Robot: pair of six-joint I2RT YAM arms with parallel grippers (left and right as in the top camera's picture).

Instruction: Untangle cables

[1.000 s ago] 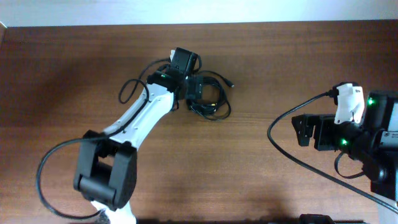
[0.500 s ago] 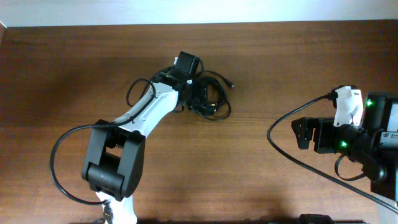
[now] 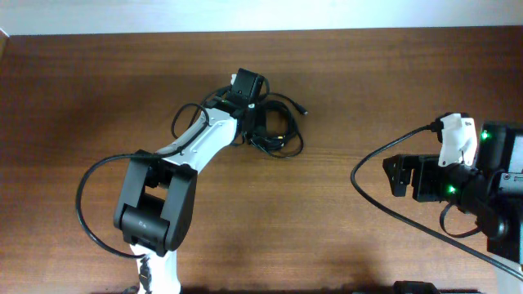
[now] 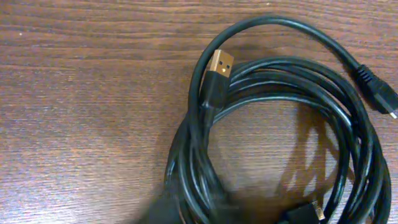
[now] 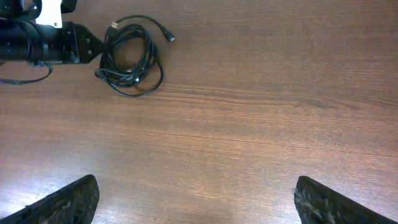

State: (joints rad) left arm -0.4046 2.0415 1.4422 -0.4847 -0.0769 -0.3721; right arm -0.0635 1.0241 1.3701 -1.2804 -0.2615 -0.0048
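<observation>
While the left arm folded inward over the last second, the left tool (image 3: 260,124) crept further over the cables (image 3: 288,140), so a grasp looks near. Whether that tool is apart or together I cannot tell. The cables lie coiled on the bench (image 3: 90,98) directly beneath it; the right tool (image 5: 196,200), spread wide, idles well apart from it.

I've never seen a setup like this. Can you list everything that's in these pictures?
cables: one coiled bundle, black, on the table; separate cords can't be counted.
USB plugs: at least two, gold, on the bundle.
small plug: one, black, sticking out of the bundle.
table: one, brown wood, under everything.
left arm: one, white and black, stretched to the bundle.
left gripper: one, black, over the bundle.
right arm: one, black and white, right edge.
right gripper: one, black, open, far from the bundle.
</observation>
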